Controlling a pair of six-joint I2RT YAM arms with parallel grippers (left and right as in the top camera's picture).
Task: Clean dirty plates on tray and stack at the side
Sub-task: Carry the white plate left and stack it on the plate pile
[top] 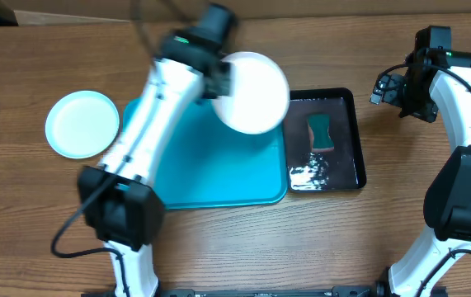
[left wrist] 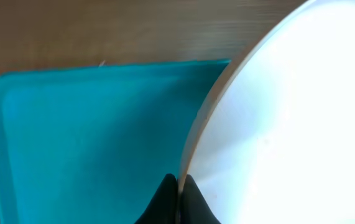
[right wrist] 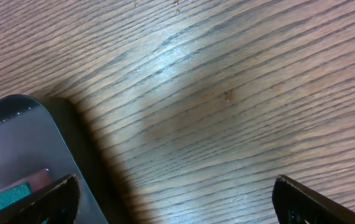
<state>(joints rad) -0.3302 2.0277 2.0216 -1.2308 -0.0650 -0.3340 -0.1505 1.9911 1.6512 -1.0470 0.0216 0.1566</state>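
We count two plates: one white plate [top: 256,82] and one pale blue plate [top: 82,124]. We count two trays: one turquoise tray [top: 219,169], one black tray [top: 344,124]. We log one sponge [top: 322,132] and two arms: left arm [top: 157,107], right arm [top: 466,91].

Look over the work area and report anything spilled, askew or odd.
A few small specks, perhaps drips, mark the table beside the black tray, outside it. Otherwise nothing stands out; the left claw grips the white plate by its rim.

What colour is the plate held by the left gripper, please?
The plate is white; overhead shows it best.
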